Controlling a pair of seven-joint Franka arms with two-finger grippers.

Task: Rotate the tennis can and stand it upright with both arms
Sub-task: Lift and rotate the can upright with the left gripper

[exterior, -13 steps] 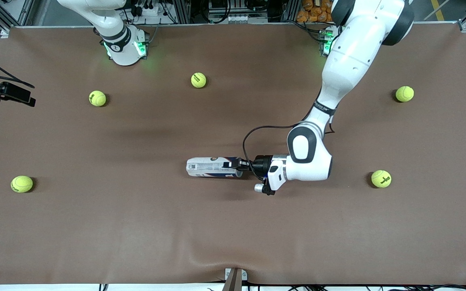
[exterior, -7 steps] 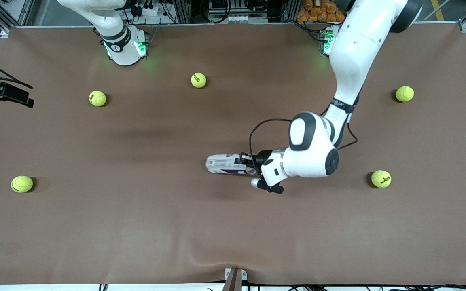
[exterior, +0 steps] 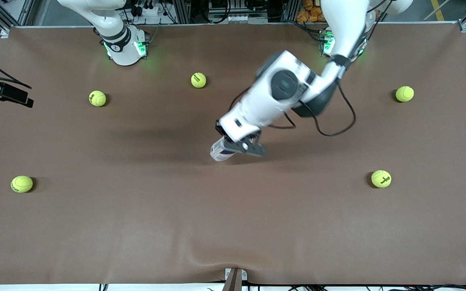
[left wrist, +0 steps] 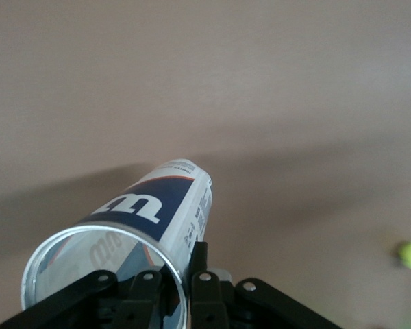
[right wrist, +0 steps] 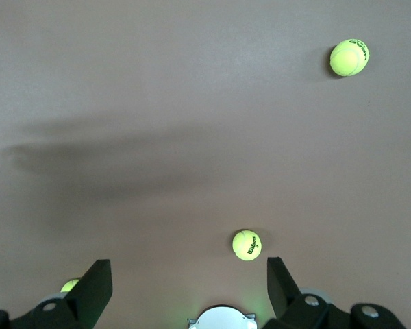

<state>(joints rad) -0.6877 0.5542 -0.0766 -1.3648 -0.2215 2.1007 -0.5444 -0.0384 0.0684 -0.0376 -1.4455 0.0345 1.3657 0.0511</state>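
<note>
left gripper [exterior: 233, 148] jaws clamping tennis can [exterior: 219, 151], tilting it above table [exterior: 136, 226] middle | right gripper [right wrist: 188, 288] jaws gaping, empty, waiting

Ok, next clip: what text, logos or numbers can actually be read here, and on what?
"W": large white logo on the dark-blue label of the tennis can, held in the left claw.
Fine print on the can's white panel: too small to read.
Dark print on the tennis ball: "Wilson".
</note>
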